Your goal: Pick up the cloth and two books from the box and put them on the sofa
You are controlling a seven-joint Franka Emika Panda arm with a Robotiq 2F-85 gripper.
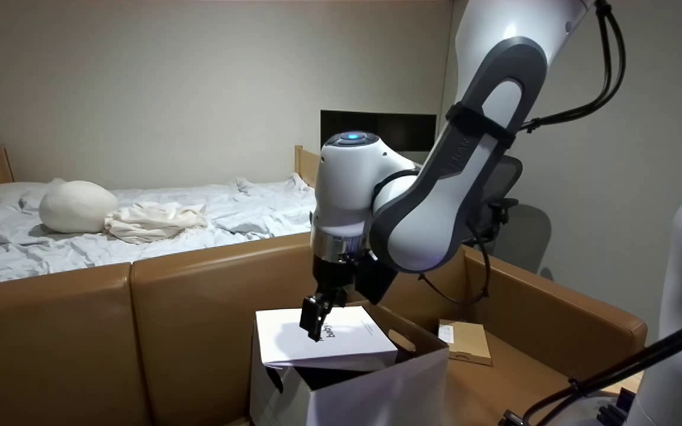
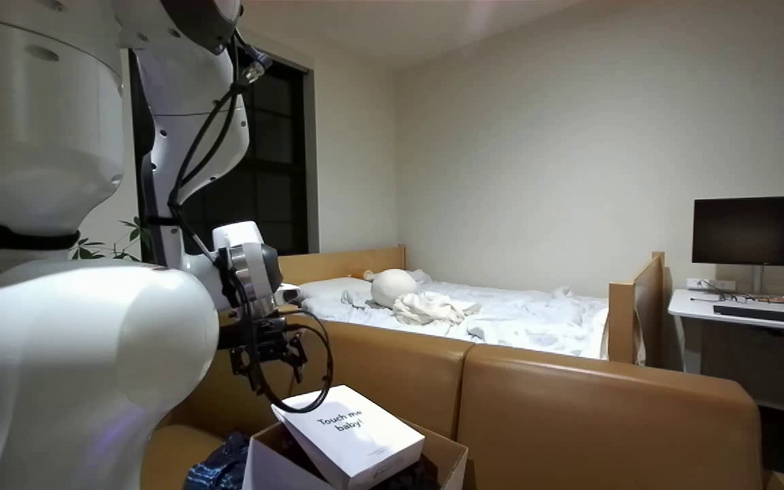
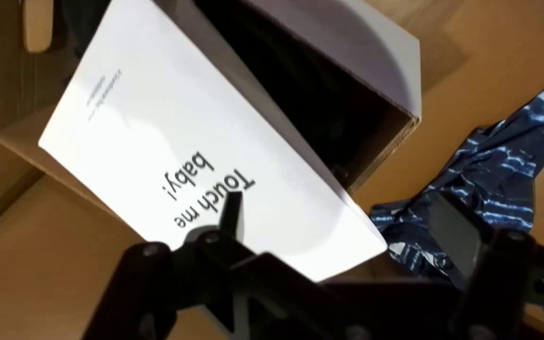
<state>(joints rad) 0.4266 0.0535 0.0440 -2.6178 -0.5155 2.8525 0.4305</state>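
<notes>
By my reckoning most of the job was done. The patterned blue cloth (image 3: 498, 165) lay crumpled on the surface of the sofa (image 1: 524, 376), beside the carton (image 1: 388, 396), and a flat brown parcel (image 1: 471, 343), which I took for one of the two books, lay on that same surface, near the carton too. That left the white box (image 2: 358, 442), the second book I supposed, tilted across the carton's mouth with one end sticking out over its edge. Above it hung the end effector (image 3: 340, 205), fingers spread wide and gripping nothing; whether a fingertip touched the white box, I couldn't tell. Lifting it out and laying it on the sofa, beside the carton, seemed to me all that remained, though dark stuff (image 2: 422, 476) inside the carton was too dim to name.
</notes>
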